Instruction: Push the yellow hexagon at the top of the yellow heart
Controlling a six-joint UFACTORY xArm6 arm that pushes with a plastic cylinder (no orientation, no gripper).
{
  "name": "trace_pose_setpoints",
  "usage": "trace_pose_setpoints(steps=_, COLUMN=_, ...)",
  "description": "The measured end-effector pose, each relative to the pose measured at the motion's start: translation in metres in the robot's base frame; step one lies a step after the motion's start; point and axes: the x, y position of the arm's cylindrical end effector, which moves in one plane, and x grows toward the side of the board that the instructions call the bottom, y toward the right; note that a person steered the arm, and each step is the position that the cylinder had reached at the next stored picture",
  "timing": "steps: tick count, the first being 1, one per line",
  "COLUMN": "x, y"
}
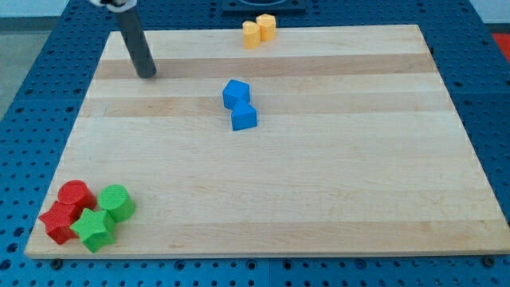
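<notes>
Two yellow blocks sit touching at the top edge of the wooden board (319, 175), near the middle. The right one (266, 25) looks like the yellow hexagon. The left one (251, 35) looks like the yellow heart; their shapes are hard to make out at this size. The hexagon lies up and to the right of the heart. My tip (147, 74) rests on the board at the upper left, far to the left of both yellow blocks and a little lower in the view.
Two blue blocks (236, 93) (244, 117) touch each other near the board's upper middle. At the bottom left corner sit a red cylinder (74, 195), a red star (57, 222), a green cylinder (116, 202) and a green star (93, 229).
</notes>
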Motion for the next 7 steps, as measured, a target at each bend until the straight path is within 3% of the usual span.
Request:
trace_pose_setpoints(steps=1, x=-0.005, y=0.052)
trace_pose_setpoints(steps=3, x=-0.008, y=0.232)
trace_pose_setpoints(steps=4, x=-0.038, y=0.280)
trace_pose_setpoints(steps=6, x=-0.101, y=0.272)
trace_pose_setpoints(steps=7, x=-0.101, y=0.265)
